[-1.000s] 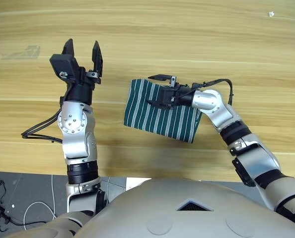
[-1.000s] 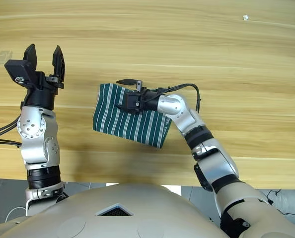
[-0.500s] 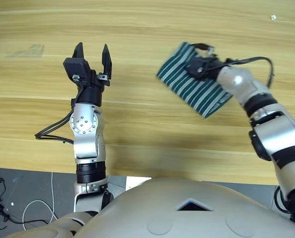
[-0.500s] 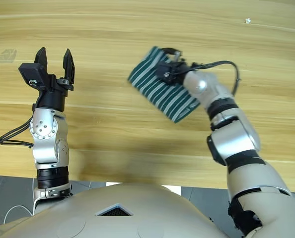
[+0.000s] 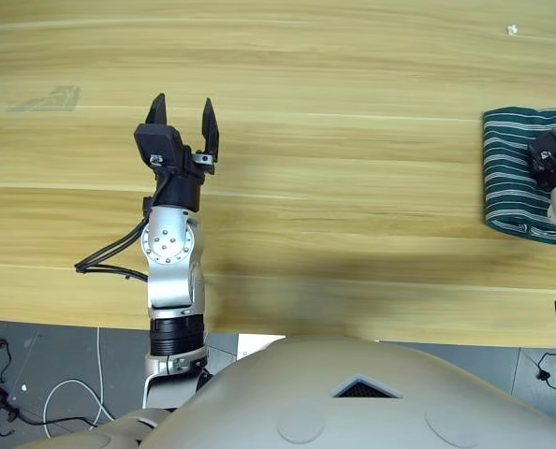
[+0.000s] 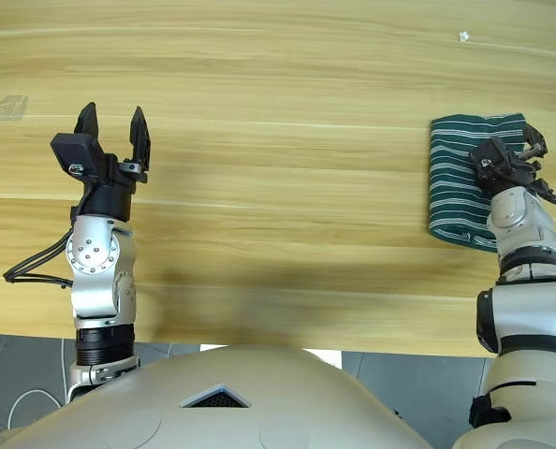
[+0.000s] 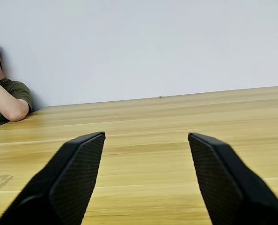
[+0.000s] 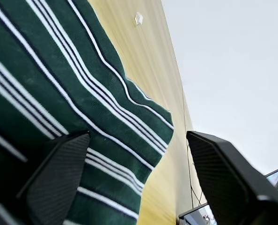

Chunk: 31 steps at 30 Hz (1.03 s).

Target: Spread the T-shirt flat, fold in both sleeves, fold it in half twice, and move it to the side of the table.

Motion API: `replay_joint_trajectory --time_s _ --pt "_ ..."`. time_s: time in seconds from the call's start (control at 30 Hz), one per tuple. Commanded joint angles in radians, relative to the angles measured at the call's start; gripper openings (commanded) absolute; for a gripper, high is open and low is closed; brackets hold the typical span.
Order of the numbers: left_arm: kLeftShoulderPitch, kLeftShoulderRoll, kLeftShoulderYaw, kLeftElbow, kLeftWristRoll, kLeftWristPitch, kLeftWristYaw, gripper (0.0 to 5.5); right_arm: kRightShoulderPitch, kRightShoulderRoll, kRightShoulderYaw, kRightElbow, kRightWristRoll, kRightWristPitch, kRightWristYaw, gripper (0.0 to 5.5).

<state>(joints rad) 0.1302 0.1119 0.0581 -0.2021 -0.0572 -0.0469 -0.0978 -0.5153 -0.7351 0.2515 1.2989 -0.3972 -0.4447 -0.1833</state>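
Two end effectors released; folded T-shirt [image 6: 451, 187] lies at the desk's [image 5: 353, 75] right side.
Eye views: left end effector [image 5: 182, 110] over the desk's left part, right end effector [image 6: 504, 157] on the shirt. Left wrist: fingers wide apart. Right wrist: fingers spread over striped fabric.

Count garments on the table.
1. The folded striped T-shirt lies at the right side of the table, under the right gripper. No other garment shows; none looks hidden.
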Motion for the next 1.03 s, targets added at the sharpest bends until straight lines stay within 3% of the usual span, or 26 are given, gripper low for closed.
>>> replay_joint_trajectory --time_s 0.03,0.17,0.23,0.4,0.47,0.57,0.7,1.03 --pt "-0.004 0.003 -0.007 0.013 0.01 -0.012 -0.006 3.3 -0.089 0.006 0.003 -0.06 -0.037 -0.081 -0.085 3.84" --pt "-0.033 0.003 -0.006 0.01 0.025 -0.029 0.006 3.3 -0.151 0.047 -0.079 -0.211 0.032 -0.268 -0.177 3.84" --pt "-0.085 -0.01 -0.022 0.024 0.046 -0.04 0.019 3.3 -0.121 0.147 -0.13 -0.301 0.144 -0.4 -0.14 3.84" --pt "-0.226 -0.053 -0.06 0.186 0.108 -0.116 0.075 3.3 0.013 0.517 -0.144 -0.449 0.565 -0.543 0.188 3.84" --pt "-0.21 -0.07 -0.055 0.216 0.136 -0.161 0.124 3.3 0.059 0.585 -0.116 -0.477 0.64 -0.539 0.327 3.84" --pt "-0.166 -0.057 -0.07 0.253 0.201 -0.246 0.159 3.3 0.085 0.604 -0.183 -0.493 0.737 -0.516 0.447 3.84" --pt "-0.169 -0.075 -0.082 0.263 0.21 -0.278 0.175 3.3 0.082 0.598 -0.268 -0.457 0.749 -0.471 0.48 3.84" --pt "-0.198 -0.057 -0.071 0.352 0.211 -0.332 0.174 3.3 0.082 0.637 -0.333 -0.432 0.668 -0.503 0.495 3.84"
